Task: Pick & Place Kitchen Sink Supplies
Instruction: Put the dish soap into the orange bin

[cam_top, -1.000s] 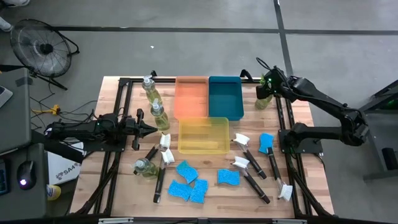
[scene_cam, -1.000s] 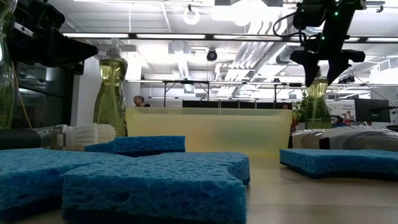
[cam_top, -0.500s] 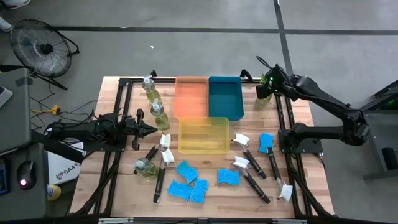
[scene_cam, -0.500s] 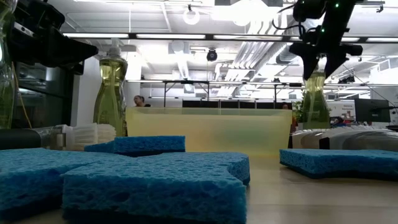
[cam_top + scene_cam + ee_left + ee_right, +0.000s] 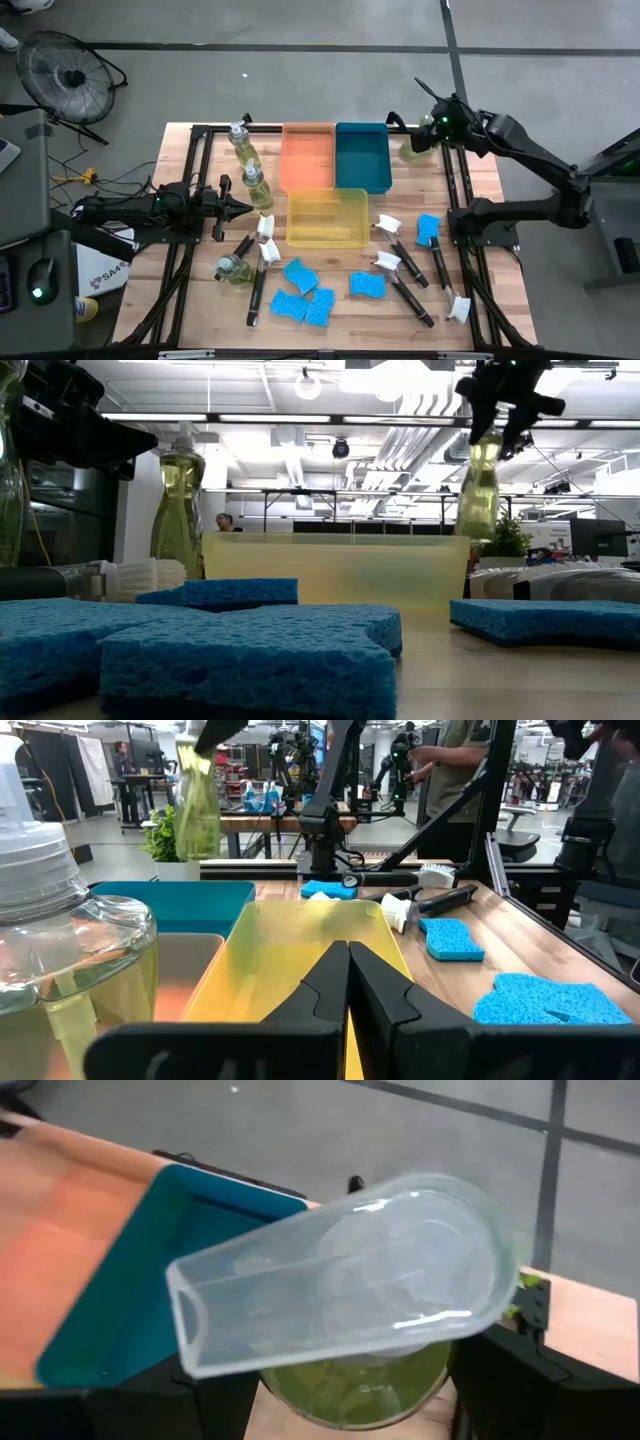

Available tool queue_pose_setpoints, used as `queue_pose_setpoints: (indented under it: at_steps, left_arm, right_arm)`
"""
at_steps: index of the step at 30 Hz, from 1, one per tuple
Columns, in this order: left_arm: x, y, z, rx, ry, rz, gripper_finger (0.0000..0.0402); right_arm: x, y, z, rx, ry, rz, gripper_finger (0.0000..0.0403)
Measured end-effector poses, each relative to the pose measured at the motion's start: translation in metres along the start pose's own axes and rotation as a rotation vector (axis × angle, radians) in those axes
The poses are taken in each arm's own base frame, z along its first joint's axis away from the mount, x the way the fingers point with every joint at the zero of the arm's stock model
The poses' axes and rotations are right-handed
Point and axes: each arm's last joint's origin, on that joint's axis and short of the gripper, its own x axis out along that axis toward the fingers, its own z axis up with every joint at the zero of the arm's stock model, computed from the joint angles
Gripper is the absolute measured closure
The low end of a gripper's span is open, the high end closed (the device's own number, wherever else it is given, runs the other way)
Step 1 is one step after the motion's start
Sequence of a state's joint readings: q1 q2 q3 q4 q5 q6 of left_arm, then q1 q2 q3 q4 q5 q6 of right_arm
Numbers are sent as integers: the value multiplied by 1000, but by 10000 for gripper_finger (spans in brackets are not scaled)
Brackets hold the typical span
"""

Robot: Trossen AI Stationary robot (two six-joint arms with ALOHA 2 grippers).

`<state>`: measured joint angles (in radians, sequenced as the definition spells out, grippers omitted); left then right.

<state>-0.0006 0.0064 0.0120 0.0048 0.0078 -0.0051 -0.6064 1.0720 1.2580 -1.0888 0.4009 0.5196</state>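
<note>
High view: right gripper (image 5: 432, 128) at far right corner of table (image 5: 190, 300), clamped on soap bottle (image 5: 414, 150), just right of teal tray (image 5: 362, 155). Low view: bottle (image 5: 479, 488) hangs clear of the tabletop, upright, jaws on its neck, open air below. Right wrist view: white cap (image 5: 340, 1280) fills the middle, teal tray edge beside it. Left gripper (image 5: 243, 208) parked mid-left, fingers shut, empty, tip pointing at yellow tray (image 5: 327, 218); two more bottles (image 5: 243, 147) stand just beyond it, a third stands near side. Orange tray (image 5: 307, 155) touches teal along one edge, yellow butts against both. Sponges (image 5: 300, 294) and brushes (image 5: 400, 268) crowd the near half; room at far right edge near potted plant (image 5: 506, 538).
</note>
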Motion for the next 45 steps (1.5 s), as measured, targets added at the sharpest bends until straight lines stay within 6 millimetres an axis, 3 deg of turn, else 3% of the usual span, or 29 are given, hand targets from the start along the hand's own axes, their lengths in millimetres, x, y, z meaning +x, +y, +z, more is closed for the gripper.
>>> queue_pose_setpoints:
  at_steps: [10, 23, 40, 45]
  left_arm:
    - [0, 0, 0, 0, 0, 0, 401]
    - [0, 0, 0, 0, 0, 0, 401]
    - [0, 0, 0, 0, 0, 0, 401]
    - [0, 0, 0, 0, 0, 0, 401]
  right_arm:
    - [1, 34, 44, -189, 63, 114, 133]
    - [52, 78, 80, -495, 130, 140, 133]
    - [88, 129, 121, -538, 32, 227, 133]
    - [102, 144, 126, -555, 39, 248, 133]
